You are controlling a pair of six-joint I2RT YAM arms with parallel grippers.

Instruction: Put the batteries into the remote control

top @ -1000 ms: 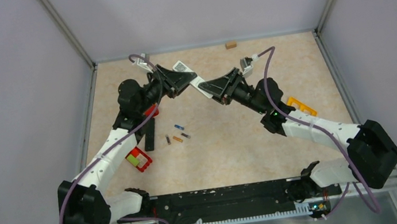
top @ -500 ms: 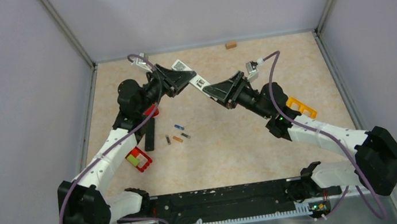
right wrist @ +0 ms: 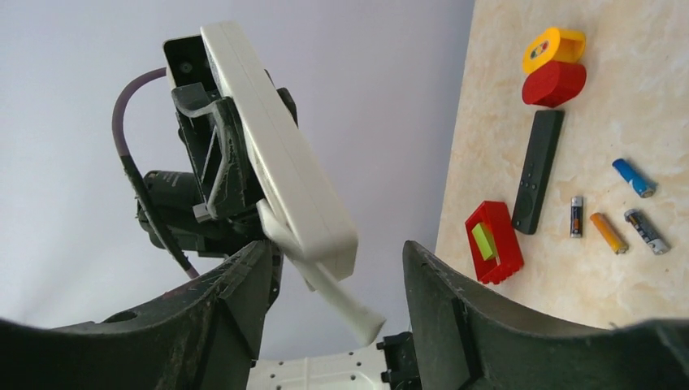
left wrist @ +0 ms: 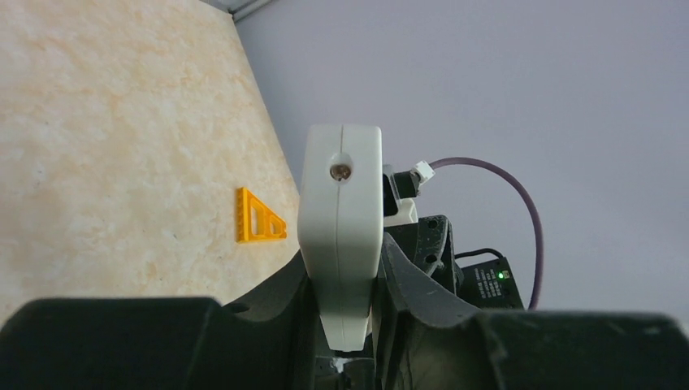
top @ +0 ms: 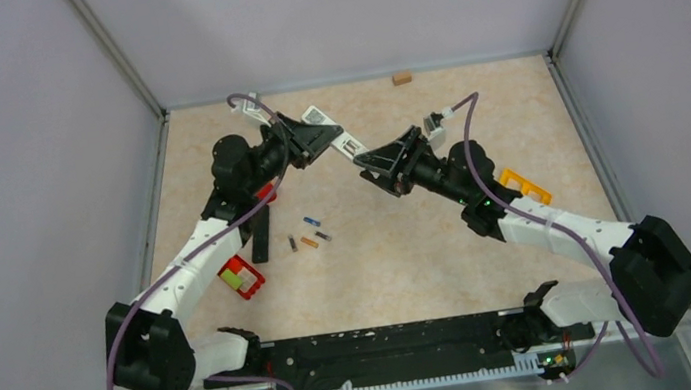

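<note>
Beige tabletop [top: 410, 257] lay between lilac walls [top: 29, 196]; left gripper [left wrist: 345, 284] pinched the white remote [left wrist: 341, 211] aloft, its markings too small to read; right gripper [right wrist: 337, 253] stood spread just beside that remote; batteries [right wrist: 608, 232] lay loose on the tabletop, well apart from it.

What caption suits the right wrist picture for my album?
Open right gripper faces a white plastic remote control clamped in the left gripper; four small cylindrical batteries lie on the beige table.

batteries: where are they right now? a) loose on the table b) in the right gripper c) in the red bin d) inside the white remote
a, all four batteries lie loose on the table beside the black remote.
</note>
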